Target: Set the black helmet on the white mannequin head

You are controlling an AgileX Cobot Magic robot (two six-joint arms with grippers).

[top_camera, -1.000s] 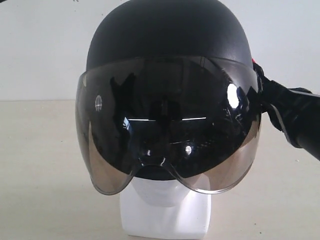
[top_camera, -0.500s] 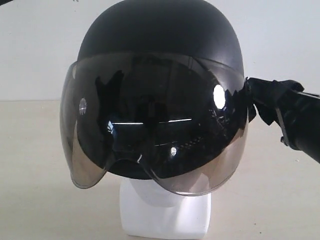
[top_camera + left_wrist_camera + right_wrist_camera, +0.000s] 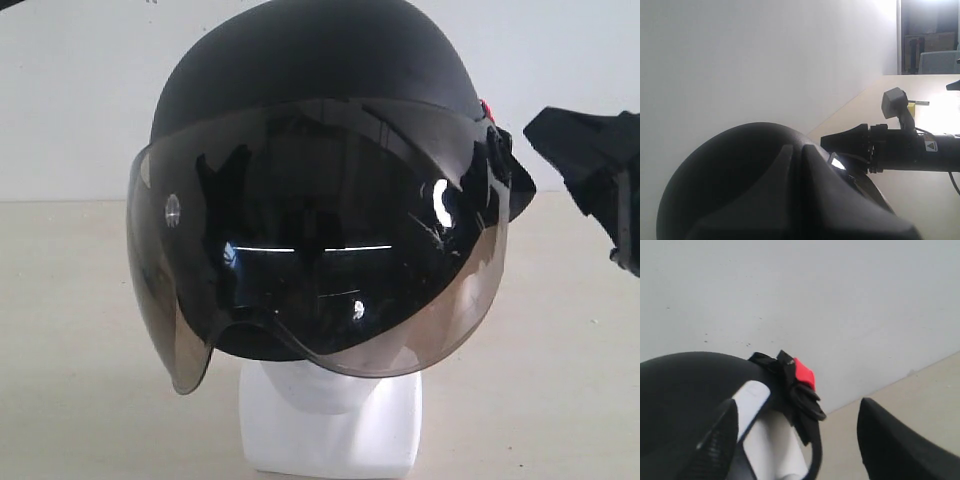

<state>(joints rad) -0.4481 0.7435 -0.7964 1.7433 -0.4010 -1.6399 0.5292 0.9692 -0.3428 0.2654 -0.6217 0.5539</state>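
The black helmet (image 3: pixel 320 60) sits over the white mannequin head (image 3: pixel 330 425), slightly tilted, and its smoky visor (image 3: pixel 320 240) covers the face. Only the chin, neck and base show below. The red buckle (image 3: pixel 487 108) and bunched straps hang at the helmet's right side. My right gripper (image 3: pixel 565 140) is open and hovers just to the right of the helmet, apart from it; in the right wrist view the straps and buckle (image 3: pixel 804 374) lie ahead of its spread fingers (image 3: pixel 799 407). Off to the upper left of the helmet (image 3: pixel 715 175), my left gripper (image 3: pixel 797 150) has its fingers together, apart from the shell; only its dark tip shows in the exterior view.
The mannequin stands on a beige table (image 3: pixel 80 400) in front of a plain white wall (image 3: pixel 70 100). The right arm (image 3: pixel 910 150) shows beyond the helmet in the left wrist view, with shelves and a chair far behind.
My right gripper has let go of the helmet's right side and pulled away to the right. The helmet shifted left, then tilted with its right side higher.
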